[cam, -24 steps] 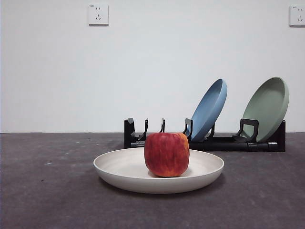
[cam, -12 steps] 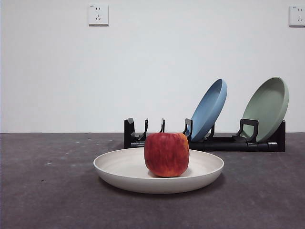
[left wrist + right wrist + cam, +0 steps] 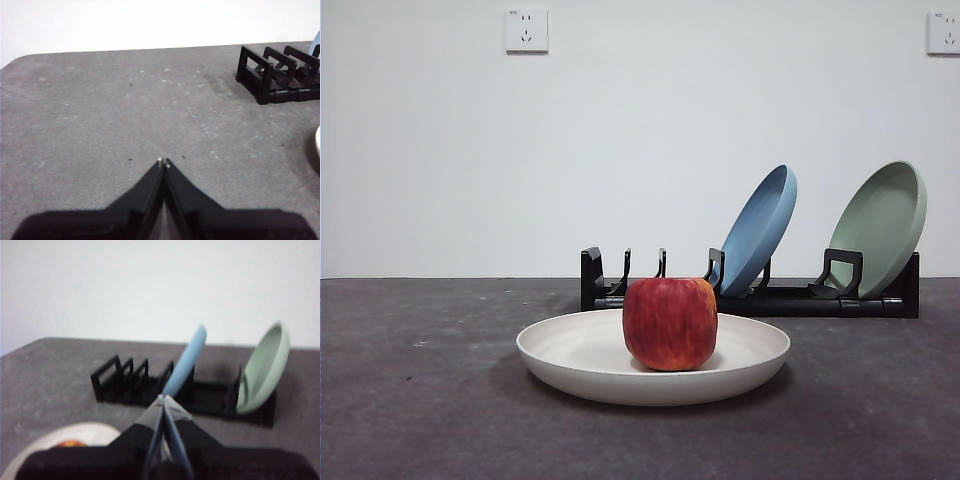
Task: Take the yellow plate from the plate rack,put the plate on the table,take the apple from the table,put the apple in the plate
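Left fingers [image 3: 163, 162] clenched over bare table [image 3: 100, 110], right fingers [image 3: 162, 399] clenched, raised facing plate rack [image 3: 130, 380]

Right wrist view blurred; apple [image 3: 71, 443] mostly hidden behind right gripper [image 3: 163, 399].

Across the front view nothing shifts between the earlier pictures and now. The apple [image 3: 670, 323] sits at the same spot in the centre of the frame, on the yellow plate [image 3: 570, 355], and the plate's rim keeps the same outline against the table [image 3: 420, 400]. No arm enters from the top or sides. The wrist views offer no earlier pictures, so any gripper motion cannot be judged.
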You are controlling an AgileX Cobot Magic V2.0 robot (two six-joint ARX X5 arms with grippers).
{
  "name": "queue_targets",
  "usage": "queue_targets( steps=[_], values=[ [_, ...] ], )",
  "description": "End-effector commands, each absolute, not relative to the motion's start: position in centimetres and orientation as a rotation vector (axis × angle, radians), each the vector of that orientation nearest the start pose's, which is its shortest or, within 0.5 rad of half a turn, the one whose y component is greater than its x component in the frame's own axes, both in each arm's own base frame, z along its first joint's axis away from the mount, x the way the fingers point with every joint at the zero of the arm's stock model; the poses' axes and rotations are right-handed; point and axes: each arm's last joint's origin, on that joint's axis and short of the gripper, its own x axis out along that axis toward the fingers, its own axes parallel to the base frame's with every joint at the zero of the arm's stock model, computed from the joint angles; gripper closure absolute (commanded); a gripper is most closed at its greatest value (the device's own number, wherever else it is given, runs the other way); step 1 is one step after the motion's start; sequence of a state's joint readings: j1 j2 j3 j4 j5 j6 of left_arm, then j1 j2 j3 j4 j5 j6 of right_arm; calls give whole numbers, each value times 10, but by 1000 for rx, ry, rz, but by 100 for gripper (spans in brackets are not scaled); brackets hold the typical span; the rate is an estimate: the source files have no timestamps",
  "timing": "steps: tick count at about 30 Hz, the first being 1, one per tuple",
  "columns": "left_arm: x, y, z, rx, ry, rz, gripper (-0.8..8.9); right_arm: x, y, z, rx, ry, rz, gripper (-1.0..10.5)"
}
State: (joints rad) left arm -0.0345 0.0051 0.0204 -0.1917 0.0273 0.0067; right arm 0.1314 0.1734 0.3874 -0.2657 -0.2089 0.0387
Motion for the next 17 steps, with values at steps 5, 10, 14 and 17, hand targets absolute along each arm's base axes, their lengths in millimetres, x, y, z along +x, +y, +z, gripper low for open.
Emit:
queue_targets(
  steps=[5,10,14,17],
  values=[
    [96,-4,147,0,185,-59,817,85,17,199,83,121,329,946],
    [96,-4,147,0,185,-59,817,87,17,175,95,156,327,946],
    [96,-4,147,0,185,-59,817,90,18,163,107,195,324,946],
    [96,-4,147,0,185,-59,817,91,18,156,115,217,322,946]
  ],
)
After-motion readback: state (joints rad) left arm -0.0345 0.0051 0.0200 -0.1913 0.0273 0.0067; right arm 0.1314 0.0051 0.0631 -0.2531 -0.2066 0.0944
